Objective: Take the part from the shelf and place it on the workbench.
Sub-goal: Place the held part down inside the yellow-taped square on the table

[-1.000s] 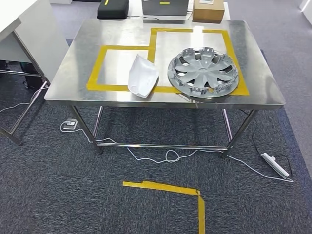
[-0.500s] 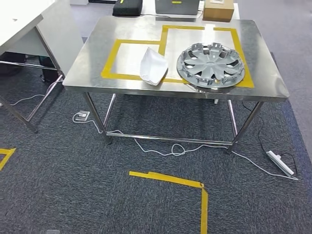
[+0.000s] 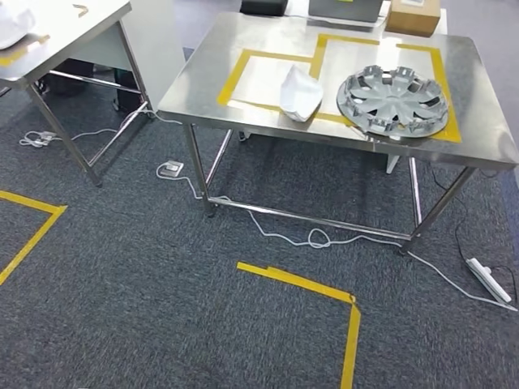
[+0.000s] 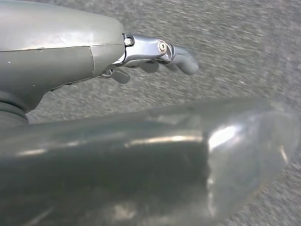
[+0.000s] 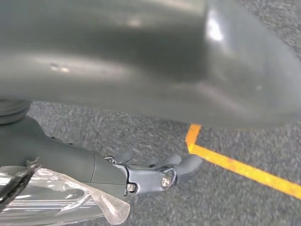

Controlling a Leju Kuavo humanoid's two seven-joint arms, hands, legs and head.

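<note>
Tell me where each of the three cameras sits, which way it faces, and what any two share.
Head view: high on the body, facing forward and down at the steel workbench, its wheel cover and white part.
Left wrist view: behind the left robot hand, facing the grey carpet.
Right wrist view: behind the right robot hand, facing carpet and a yellow tape line.
Shared: all three show the carpet; head and right wrist show floor tape.

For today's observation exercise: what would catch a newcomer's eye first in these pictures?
Probably the grey hubcap inside yellow tape on the steel workbench, with a white part lying beside it across the tape. Next, the yellow tape corner on the dark carpet.
</note>
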